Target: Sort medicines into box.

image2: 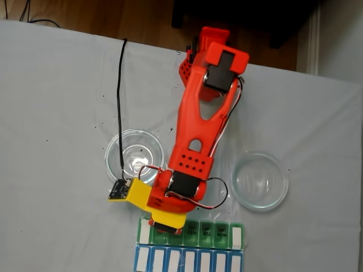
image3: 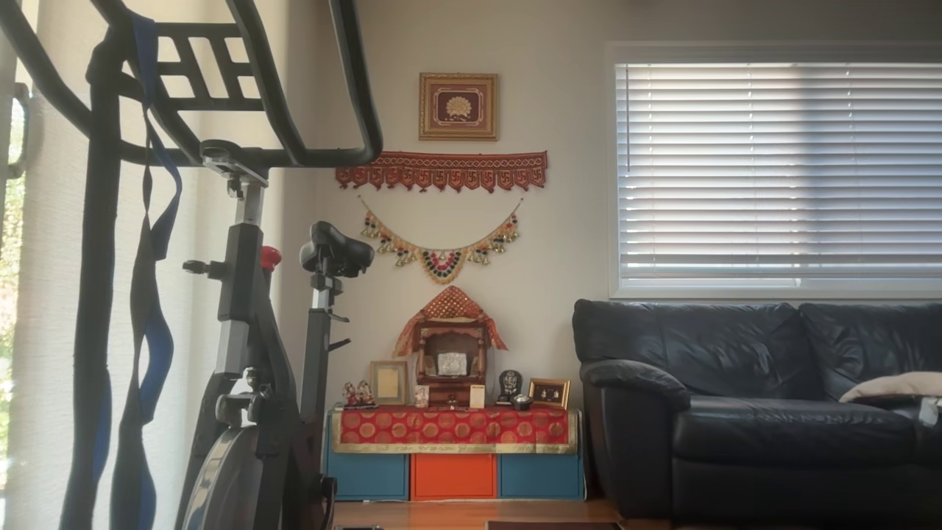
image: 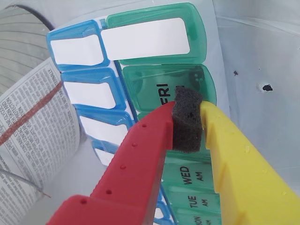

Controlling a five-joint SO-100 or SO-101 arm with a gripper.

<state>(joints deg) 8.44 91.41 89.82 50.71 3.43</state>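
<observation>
The box (image: 154,42) is a pill organizer with a row of green day-labelled lids beside a row of blue lids (image: 89,89). In the fixed view the box (image2: 218,231) lies at the table's near edge. My gripper (image: 187,110), one finger red and one yellow, hangs over the FRI compartment with its black foam pads (image: 187,126) pressed together. From above, the gripper (image2: 166,226) sits over the left part of the green row. The medicines are hidden: I cannot tell whether one sits between the pads.
Two clear glass dishes stand on the white cloth, one (image2: 135,156) left of the arm and one (image2: 260,180) right of it. A black cable (image2: 120,102) runs across the left dish. Printed paper (image: 33,131) lies left of the box.
</observation>
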